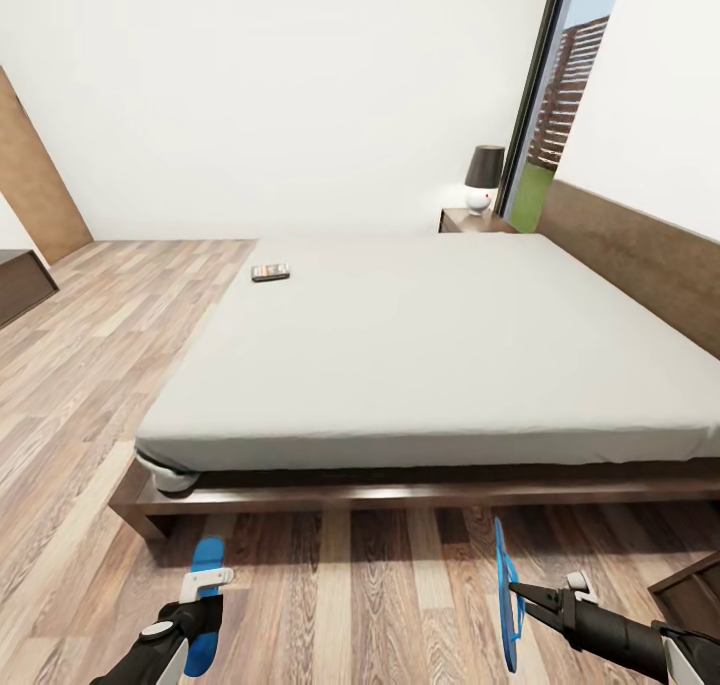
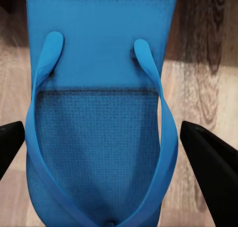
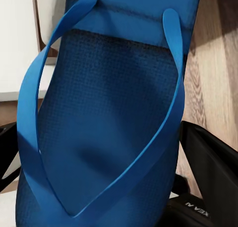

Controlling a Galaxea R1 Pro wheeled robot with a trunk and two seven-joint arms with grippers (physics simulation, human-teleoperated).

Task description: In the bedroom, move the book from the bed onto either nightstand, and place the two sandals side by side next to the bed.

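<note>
Low before the bed (image 1: 420, 365), left gripper (image 1: 200, 590) and right gripper (image 1: 515, 590) each clamp a sandal (image 1: 207, 555).

— What have you got around you?

— You're facing plain white walls (image 1: 300, 85) and a floor (image 1: 90, 365) of brown and grey wood planks, evenly lit. At the far right you see a tall black-framed window (image 1: 548, 95), with a slatted fence and grass beyond it.

— Any furniture?

— A dark-shaded lamp (image 1: 484, 177) with a white base stands near that window. At your left edge there's a low dark cabinet (image 1: 20, 283), with a tan wood panel (image 1: 35, 180) against the wall behind it.
</note>
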